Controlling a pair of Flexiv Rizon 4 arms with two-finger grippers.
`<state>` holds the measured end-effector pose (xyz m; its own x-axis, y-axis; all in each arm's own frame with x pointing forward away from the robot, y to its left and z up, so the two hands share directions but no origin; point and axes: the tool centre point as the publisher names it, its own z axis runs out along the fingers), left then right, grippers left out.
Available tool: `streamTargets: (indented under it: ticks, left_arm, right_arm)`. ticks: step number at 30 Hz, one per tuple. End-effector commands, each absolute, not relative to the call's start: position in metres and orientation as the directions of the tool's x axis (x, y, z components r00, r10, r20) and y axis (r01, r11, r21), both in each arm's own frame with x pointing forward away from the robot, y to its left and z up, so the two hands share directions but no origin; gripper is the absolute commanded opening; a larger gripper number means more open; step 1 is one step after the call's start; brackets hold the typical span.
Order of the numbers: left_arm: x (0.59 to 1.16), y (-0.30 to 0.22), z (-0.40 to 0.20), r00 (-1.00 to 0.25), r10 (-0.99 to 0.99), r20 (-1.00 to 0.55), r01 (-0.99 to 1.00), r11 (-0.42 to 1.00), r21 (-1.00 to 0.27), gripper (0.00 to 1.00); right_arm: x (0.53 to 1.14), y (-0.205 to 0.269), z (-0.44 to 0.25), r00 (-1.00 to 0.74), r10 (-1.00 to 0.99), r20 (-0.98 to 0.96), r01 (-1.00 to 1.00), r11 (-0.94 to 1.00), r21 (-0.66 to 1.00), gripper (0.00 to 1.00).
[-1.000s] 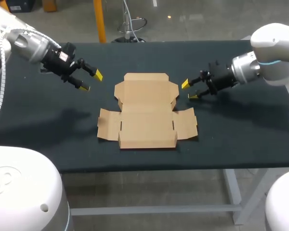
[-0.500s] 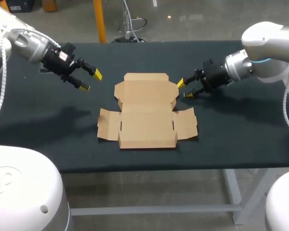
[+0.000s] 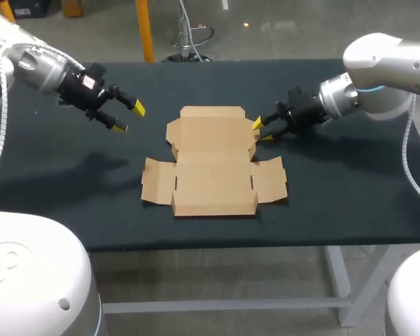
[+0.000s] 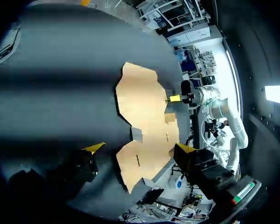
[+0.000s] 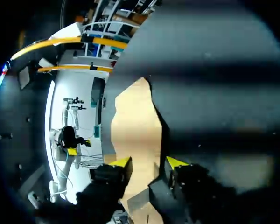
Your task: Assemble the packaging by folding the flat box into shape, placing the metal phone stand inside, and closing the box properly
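A flat brown cardboard box (image 3: 213, 161) lies unfolded in the middle of the black table, with its flaps spread out. My right gripper (image 3: 260, 129) sits at the right edge of the box's far panel. It is open, one yellow tip over the cardboard and the other over the table. In the right wrist view the box (image 5: 135, 126) edge runs between the fingers of that gripper (image 5: 149, 162). My left gripper (image 3: 126, 117) hangs wide open above the table, off the box's far left corner. From the left wrist, the box (image 4: 144, 93) lies ahead of the left gripper (image 4: 140, 148). No phone stand shows.
The black table (image 3: 336, 196) has bare cloth on both sides of the box and along its front edge. Nothing else stands on it.
My right gripper has moved left up to the box's right edge, and its fingers have come closer together. The left arm has hardly moved.
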<state>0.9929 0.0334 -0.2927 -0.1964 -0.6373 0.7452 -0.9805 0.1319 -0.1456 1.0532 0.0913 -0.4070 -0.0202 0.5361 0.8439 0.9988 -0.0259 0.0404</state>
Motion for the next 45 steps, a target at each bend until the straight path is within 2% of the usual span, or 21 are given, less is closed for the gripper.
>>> streamTargets:
  ticks: [1,17,20,24,30,39,45]
  left_arm:
    - [0.989,0.037,-0.293,-0.195,-0.635,0.747,-0.981,0.125,-0.15,1.0]
    - [0.985,0.043,-0.293,-0.189,-0.636,0.748,-0.982,0.117,-0.149,1.0]
    - [0.986,0.044,-0.294,-0.188,-0.636,0.748,-0.982,0.117,-0.147,1.0]
    - [0.986,0.044,-0.294,-0.192,-0.627,0.755,-0.981,0.132,-0.141,1.0]
    - [0.986,0.041,-0.296,-0.21,-0.606,0.767,-0.977,0.162,-0.14,1.0]
    - [0.993,0.034,-0.299,-0.192,-0.571,0.798,-0.979,0.163,-0.119,1.0]
    - [0.997,0.029,-0.296,-0.22,-0.561,0.798,-0.975,0.161,-0.155,1.0]
  right_arm:
    - [1.062,0.096,-0.414,-0.017,0.525,0.851,1.0,-0.011,0.027,0.48]
    - [1.069,0.111,-0.421,-0.028,0.467,0.884,0.999,-0.023,0.044,0.46]
    - [1.069,0.112,-0.423,-0.033,0.451,0.892,0.999,-0.022,0.048,0.42]
    - [1.068,0.115,-0.419,-0.056,0.435,0.899,0.997,-0.021,0.072,0.34]
    - [1.064,0.114,-0.408,-0.107,0.412,0.905,0.991,-0.026,0.129,0.0]
    - [1.057,0.114,-0.391,-0.162,0.388,0.907,0.981,-0.038,0.191,0.0]
    - [1.051,0.111,-0.377,-0.21,0.356,0.911,0.969,-0.044,0.241,0.0]
